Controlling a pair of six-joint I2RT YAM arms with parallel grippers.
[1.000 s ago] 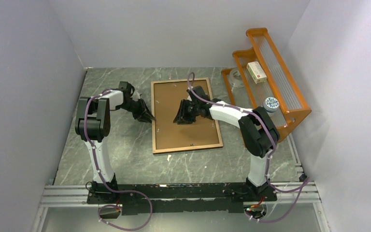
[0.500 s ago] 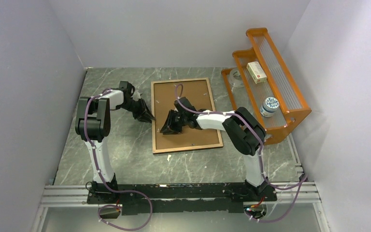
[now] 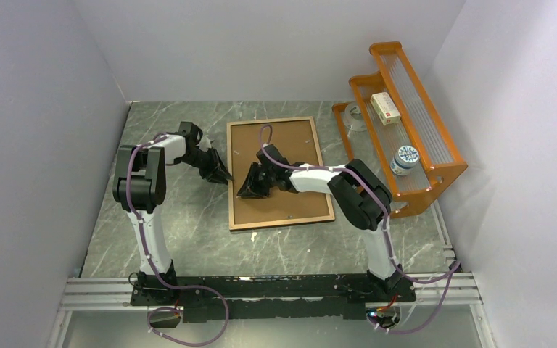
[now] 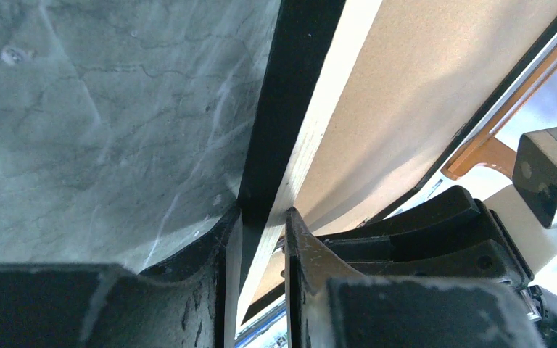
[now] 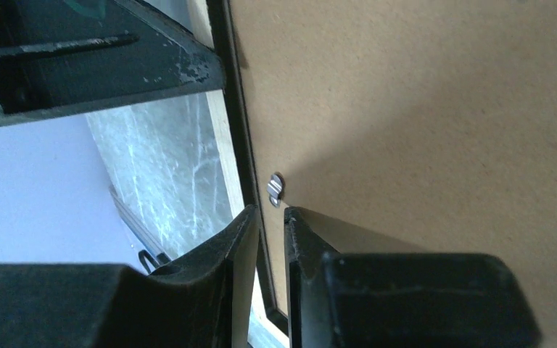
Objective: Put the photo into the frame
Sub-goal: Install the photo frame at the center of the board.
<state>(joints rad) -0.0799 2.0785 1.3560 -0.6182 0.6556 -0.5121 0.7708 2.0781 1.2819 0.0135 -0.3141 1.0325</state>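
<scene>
The frame (image 3: 281, 221) lies face down on the table, its light-wood back up, with the brown backing board (image 3: 290, 199) set in it. The photo is hidden. My left gripper (image 3: 226, 176) is shut on the frame's left border; in the left wrist view its fingers (image 4: 261, 217) straddle the wood edge (image 4: 326, 101). My right gripper (image 3: 243, 192) is low over the board's left side, its jaws almost together. In the right wrist view its tips (image 5: 270, 210) sit just behind a small metal tab (image 5: 275, 187) at the board's edge (image 5: 421, 109).
An orange rack (image 3: 435, 170) stands at the right, close to the frame, holding a small box (image 3: 385, 107) and a jar (image 3: 406, 158). White walls enclose the table on three sides. The grey marble table (image 3: 181, 232) shows round the frame.
My right gripper has moved left across the backing board, from its middle to its left edge near the left gripper. The left gripper and the frame have not moved.
</scene>
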